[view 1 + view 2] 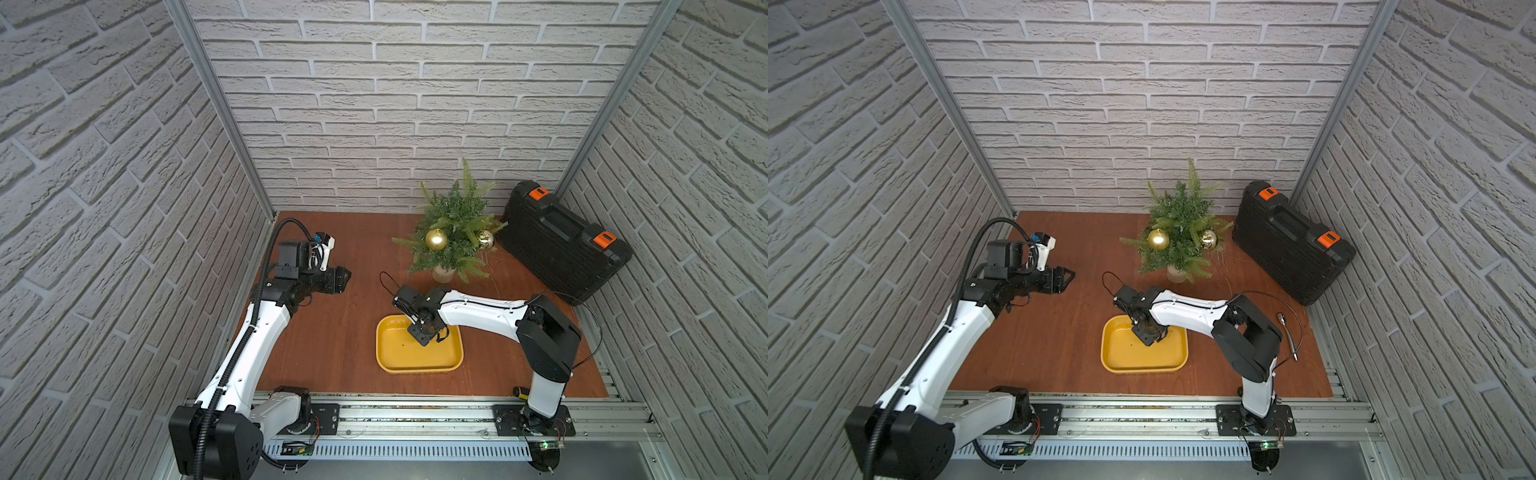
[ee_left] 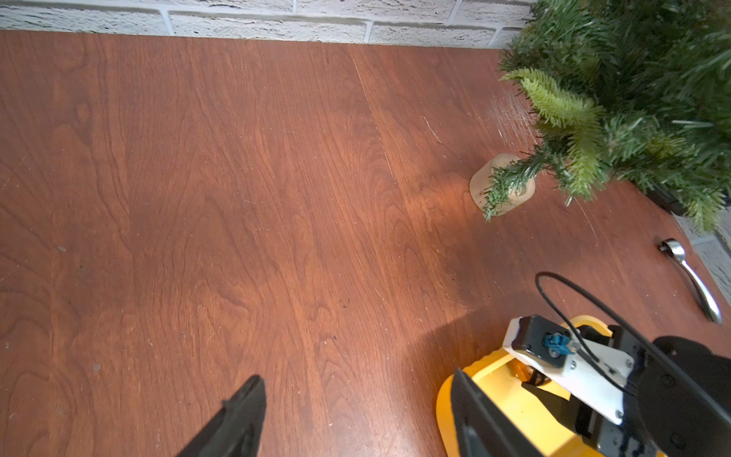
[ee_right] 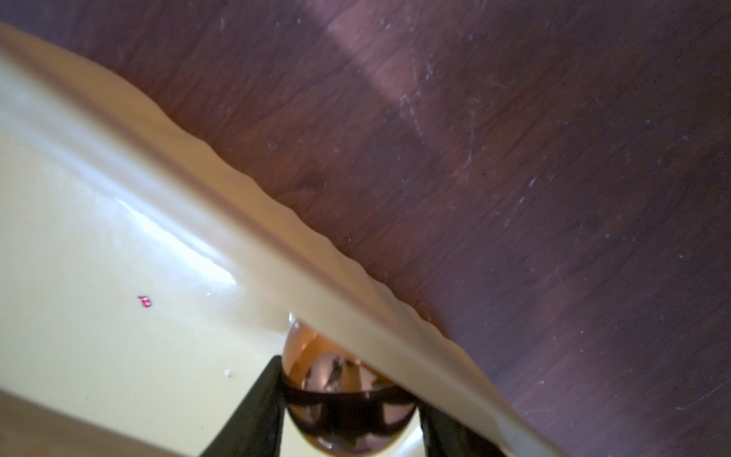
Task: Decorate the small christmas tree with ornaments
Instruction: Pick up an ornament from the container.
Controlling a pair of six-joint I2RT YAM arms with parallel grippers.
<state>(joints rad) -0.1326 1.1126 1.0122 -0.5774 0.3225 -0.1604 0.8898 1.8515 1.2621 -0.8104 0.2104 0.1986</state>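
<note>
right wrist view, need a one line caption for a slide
The right gripper flanks the amber-brown ball inside the yellow tray, close to its wall, wooden table beyond.

No text, label, brand or number can be read in any view. The two orange latches (image 1: pixel 539 193) on the black case (image 1: pixel 552 253) each carry a small dark mark, seen in both top views, but it is too small to tell whether it is lettering.
</note>
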